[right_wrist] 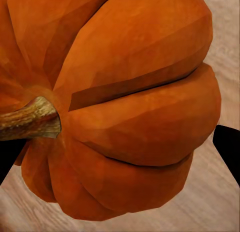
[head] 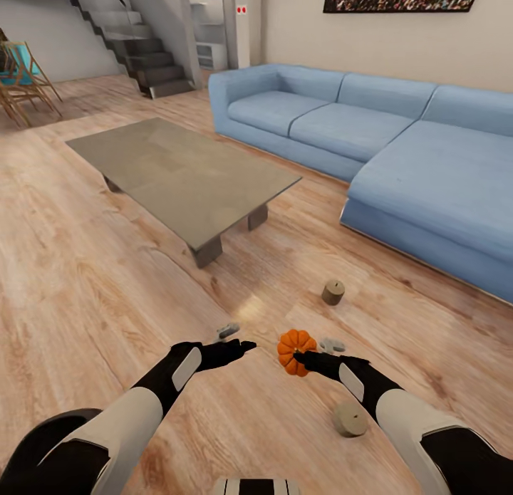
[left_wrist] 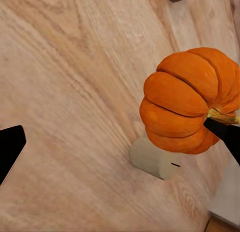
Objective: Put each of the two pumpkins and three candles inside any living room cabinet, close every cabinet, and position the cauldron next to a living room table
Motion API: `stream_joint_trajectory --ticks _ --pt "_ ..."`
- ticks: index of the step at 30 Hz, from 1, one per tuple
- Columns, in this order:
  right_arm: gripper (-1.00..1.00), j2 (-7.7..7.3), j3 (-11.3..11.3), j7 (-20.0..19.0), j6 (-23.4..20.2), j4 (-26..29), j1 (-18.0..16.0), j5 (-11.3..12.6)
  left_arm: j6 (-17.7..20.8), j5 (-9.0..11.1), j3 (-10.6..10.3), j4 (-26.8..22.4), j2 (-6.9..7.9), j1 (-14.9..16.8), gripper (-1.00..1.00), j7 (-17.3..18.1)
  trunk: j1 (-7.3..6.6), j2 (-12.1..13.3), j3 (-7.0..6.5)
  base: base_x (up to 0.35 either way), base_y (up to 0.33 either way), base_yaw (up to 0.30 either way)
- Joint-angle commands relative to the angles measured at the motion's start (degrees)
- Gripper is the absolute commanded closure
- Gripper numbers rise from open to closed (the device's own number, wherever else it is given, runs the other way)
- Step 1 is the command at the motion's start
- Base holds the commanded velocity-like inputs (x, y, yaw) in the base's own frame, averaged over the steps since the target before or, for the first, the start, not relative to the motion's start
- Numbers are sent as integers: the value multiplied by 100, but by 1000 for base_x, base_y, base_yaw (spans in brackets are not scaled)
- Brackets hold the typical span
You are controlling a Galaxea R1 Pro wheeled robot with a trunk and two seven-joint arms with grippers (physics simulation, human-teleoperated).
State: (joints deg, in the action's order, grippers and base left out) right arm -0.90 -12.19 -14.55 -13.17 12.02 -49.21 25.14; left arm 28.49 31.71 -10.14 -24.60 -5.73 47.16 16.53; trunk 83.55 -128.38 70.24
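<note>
Right gripper [head: 308, 355] held an orange pumpkin [head: 295, 351] above the wooden floor [head: 107, 281], jaws pinching it. Left gripper [head: 239, 347] hung nearby, jaws spread, holding nothing. Two candles [head: 333, 292] [head: 350, 418] lay on the floor, table [head: 182, 171] beyond.

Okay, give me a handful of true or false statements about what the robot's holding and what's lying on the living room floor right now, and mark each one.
1. The right gripper is shut on a pumpkin. True.
2. The left gripper holds a candle. False: it is empty, with nothing between its fingers.
3. Two candles lie on the wooden floor, one nearer the sofa and one beside the right forearm. True.
4. The pumpkin sits on the coffee table. False: it is held above the floor, and the table top is bare.
5. The sofa is red. False: it is light blue.
</note>
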Motion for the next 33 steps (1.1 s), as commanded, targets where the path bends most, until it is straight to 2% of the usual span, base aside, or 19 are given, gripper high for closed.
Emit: stream_joint_trajectory --ticks 1,18,22,33 --pt "100 -7 -47 -4 -27 10 0 61 18 20 -14 -1 1 4 -100 0 -1 -1 -2 0 0 238" --pt "100 -11 -47 -4 -27 10 0 61 17 20 -14 -1 1 4 -100 7 -1 -1 -57 -226 0 263" --pt "100 -9 -47 -4 -27 10 1 61 21 20 -14 -1 1 4 -100 8 -1 -1 -72 -74 0 269" --pt "100 -7 -47 -4 -25 10 0 61 25 20 -14 -1 1 4 -100 0 -242 440 -326 -3 0 250"
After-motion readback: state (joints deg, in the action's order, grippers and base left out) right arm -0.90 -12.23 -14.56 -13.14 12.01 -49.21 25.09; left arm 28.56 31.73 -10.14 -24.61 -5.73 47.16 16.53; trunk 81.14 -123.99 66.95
